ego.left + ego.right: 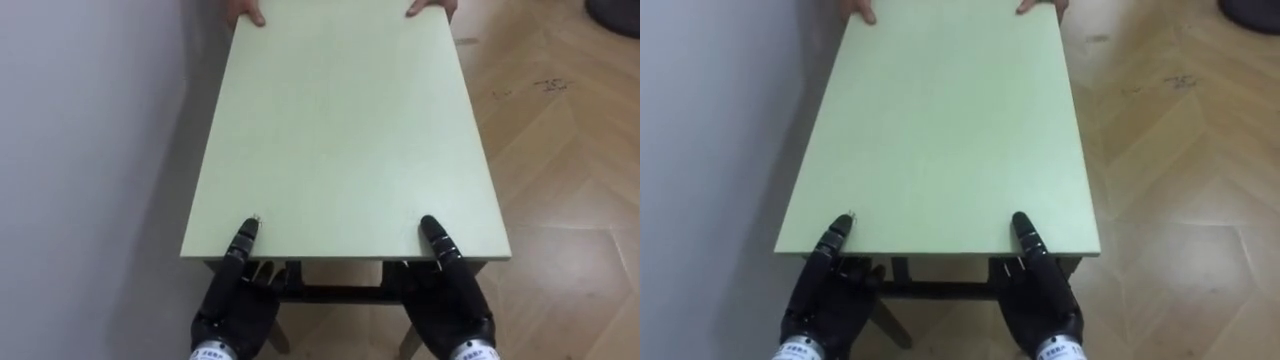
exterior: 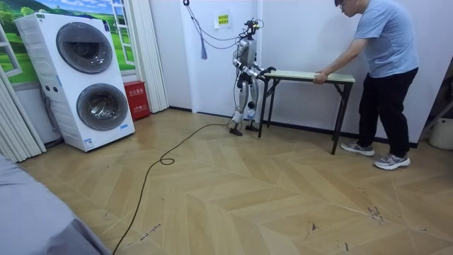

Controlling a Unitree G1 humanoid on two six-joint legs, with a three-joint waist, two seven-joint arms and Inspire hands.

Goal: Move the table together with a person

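Left hand (image 1: 235,305): you see it at the lower left of the eye view, thumb laid straight on top of the table (image 1: 340,130) at its near edge, fingers curled beneath, pinching the edge.
Right hand (image 1: 450,300): lower right, in the same pinch, thumb on top and fingers under.
Wrists: both at the bottom edge of the frame, level with each other.
Arms: in the room view, upper centre, your forearms reach forward from an upright body.
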